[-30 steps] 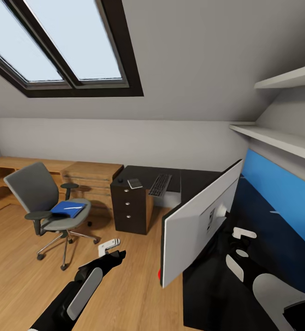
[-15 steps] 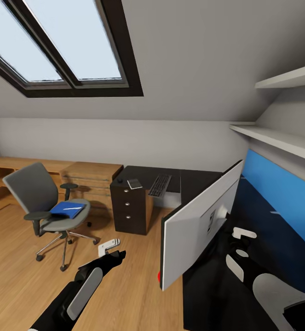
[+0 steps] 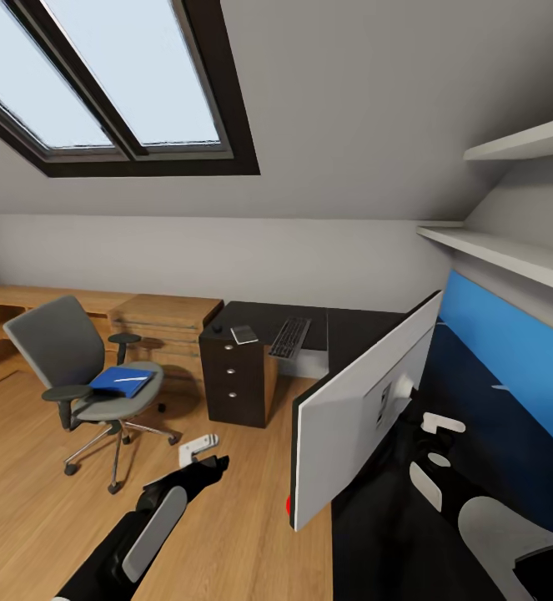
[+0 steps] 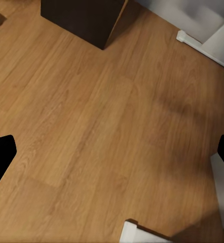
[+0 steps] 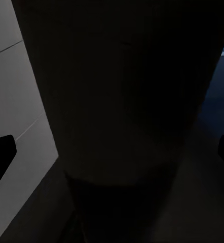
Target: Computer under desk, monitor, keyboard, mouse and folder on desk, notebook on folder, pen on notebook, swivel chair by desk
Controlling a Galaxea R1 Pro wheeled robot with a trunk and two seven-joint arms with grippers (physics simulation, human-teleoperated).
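Fingers of the left gripper (image 4: 112, 152) stand apart over bare floor; right gripper's are apart too. Monitor (image 3: 361, 407) stands skewed at the desk (image 3: 355, 330) edge; a knock risks toppling it.

Three viewpoints: one high and wide, two close on the wrists.

The bedroom is seen from head height, forward and down, with the swivel chair (image 3: 88, 367) at 9 o'clock and the monitor (image 3: 361, 409) at 4 o'clock. The wood floor (image 4: 107, 131), shared with the head view, is faced closely from above by the left wrist camera. A dark surface is met at very close range by the right wrist camera.
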